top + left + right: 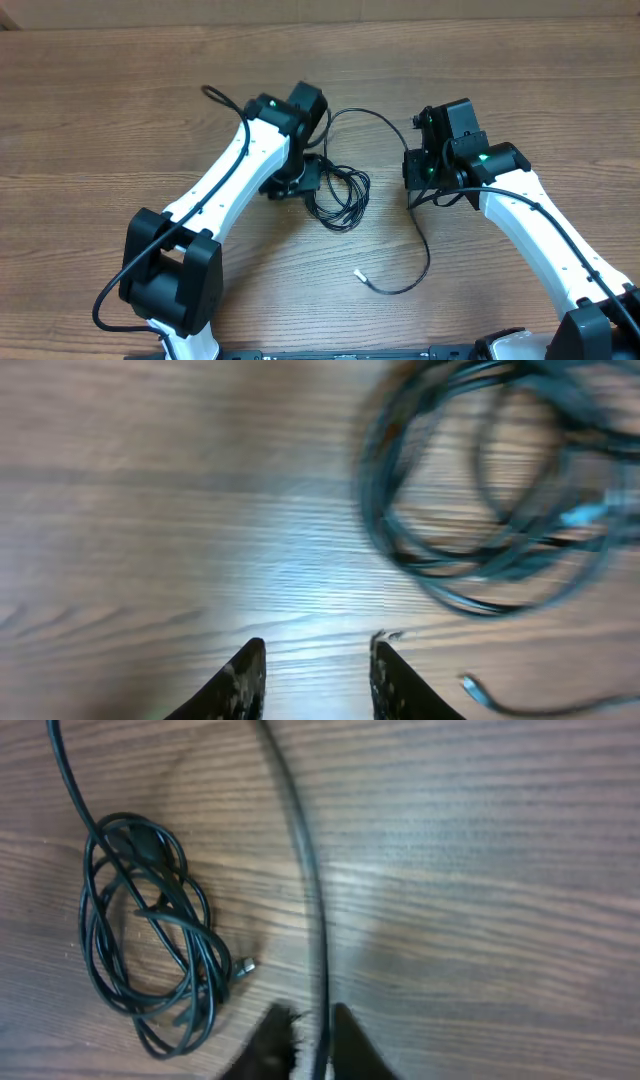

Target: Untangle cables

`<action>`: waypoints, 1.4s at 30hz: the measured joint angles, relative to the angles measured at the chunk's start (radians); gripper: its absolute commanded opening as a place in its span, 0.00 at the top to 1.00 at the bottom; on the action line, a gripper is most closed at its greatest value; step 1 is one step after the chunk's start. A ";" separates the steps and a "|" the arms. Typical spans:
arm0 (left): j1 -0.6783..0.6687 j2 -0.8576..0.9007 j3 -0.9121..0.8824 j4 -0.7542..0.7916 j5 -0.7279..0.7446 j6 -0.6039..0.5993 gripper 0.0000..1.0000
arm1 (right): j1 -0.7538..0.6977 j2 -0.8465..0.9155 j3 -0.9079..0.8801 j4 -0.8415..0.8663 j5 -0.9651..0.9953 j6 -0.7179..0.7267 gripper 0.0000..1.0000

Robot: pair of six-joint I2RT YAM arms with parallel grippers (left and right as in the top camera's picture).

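The cables are thin black cords. Most of them lie bunched in a loose coil point(340, 195) on the wooden table point(120, 130). One cord point(365, 113) arcs from the coil to my right gripper point(415, 190), then curves down to a silvery plug tip point(360, 275). In the right wrist view this cord point(315, 910) runs between the gripper point(310, 1045), whose jaws stand narrowly apart with a sliver of gap beside it. My left gripper point(305, 183) is just left of the coil point(490, 510). In its wrist view the gripper point(318, 680) is open over bare wood, with a plug tip point(470, 685) to its right.
Thicker black wires point(215, 97) run along the white arms. The coil point(150, 930) and a small plug point(245, 966) lie left of the right gripper's fingers.
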State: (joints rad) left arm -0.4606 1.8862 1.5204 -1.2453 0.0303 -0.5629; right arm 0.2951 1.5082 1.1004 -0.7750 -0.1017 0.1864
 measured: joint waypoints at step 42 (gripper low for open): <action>0.515 -0.194 -0.412 0.435 0.286 0.136 0.50 | 0.491 0.298 0.000 0.222 0.093 -0.273 0.53</action>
State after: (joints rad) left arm 0.0540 1.6920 1.1088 -0.8101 0.3161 -0.4267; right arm 0.7864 1.8057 1.1004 -0.5529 -0.0090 -0.0864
